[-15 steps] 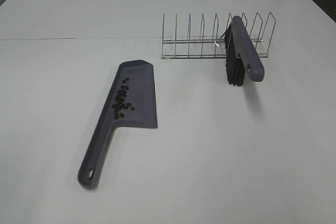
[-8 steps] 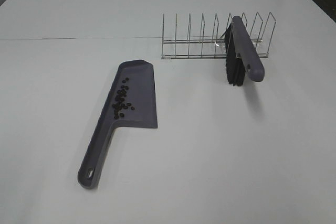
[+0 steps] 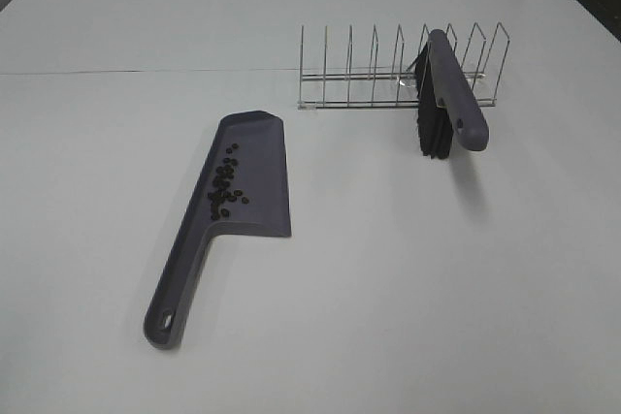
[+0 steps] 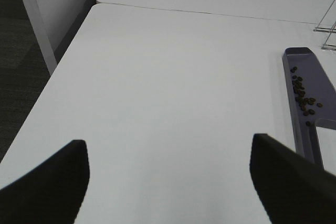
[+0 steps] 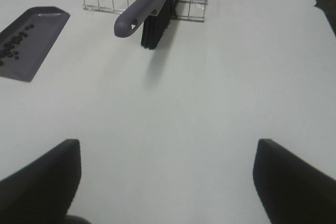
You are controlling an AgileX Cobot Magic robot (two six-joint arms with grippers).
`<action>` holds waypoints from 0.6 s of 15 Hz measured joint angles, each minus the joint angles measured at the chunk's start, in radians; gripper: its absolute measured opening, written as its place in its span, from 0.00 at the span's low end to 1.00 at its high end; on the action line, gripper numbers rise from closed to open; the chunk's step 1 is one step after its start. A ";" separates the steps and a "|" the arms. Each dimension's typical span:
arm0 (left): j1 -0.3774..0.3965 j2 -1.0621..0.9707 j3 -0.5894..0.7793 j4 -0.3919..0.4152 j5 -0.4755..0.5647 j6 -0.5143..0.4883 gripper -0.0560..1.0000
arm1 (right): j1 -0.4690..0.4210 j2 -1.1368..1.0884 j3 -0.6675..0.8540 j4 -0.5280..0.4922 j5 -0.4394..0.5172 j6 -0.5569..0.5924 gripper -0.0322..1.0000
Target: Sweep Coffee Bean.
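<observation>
No writing or brand mark can be read on anything in view. Nearest the robot, the left gripper [image 4: 168, 182] and the right gripper [image 5: 168, 182] each hang above the bare white table [image 3: 408, 288], fingers spread wide with nothing between them; neither shows in the exterior high view. Further out lies the grey-purple dustpan [image 3: 254, 176], flat on the table, its long axis running from the handle end with its hanging hole, near the front left, away and slightly rightward to the pan's far edge. The coffee beans [image 3: 225, 184] sit inside the pan in a loose streak along that same axis, hugging the pan's left wall. Beyond and to the right, well apart from the dustpan, the brush [image 3: 452, 94] leans in the wire rack [image 3: 388, 75], handle pointing toward the robot, black bristles down.
</observation>
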 joint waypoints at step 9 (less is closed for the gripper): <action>0.002 0.000 0.000 0.000 0.000 0.000 0.80 | -0.031 -0.014 0.000 0.011 -0.005 0.000 0.79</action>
